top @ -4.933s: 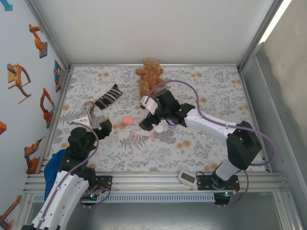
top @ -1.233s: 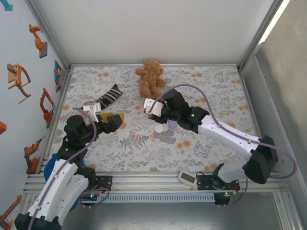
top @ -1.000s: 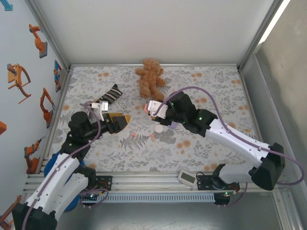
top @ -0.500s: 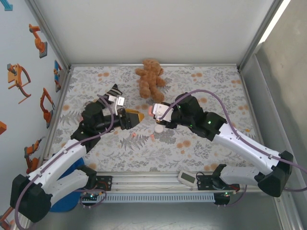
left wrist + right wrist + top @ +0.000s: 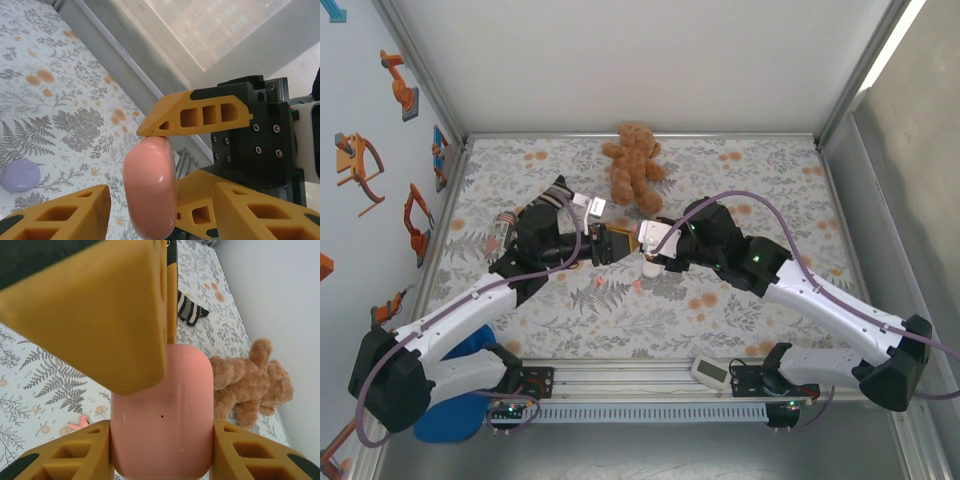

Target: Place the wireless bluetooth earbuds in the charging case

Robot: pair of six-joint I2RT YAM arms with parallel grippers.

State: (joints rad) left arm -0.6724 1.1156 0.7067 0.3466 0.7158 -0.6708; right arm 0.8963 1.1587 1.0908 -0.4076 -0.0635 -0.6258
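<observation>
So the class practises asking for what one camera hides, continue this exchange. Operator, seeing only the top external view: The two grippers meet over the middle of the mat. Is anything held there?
Observer: Yes. In the right wrist view the right gripper is shut on a salmon-pink rounded plastic case.
Operator: Is the left gripper gripping it too?
Observer: Not visibly. In the left wrist view its fingers straddle the case, with a gap beside one.
Operator: Anything else close by?
Observer: A lilac rounded plastic case lies on the floral mat, apart from both grippers.
</observation>
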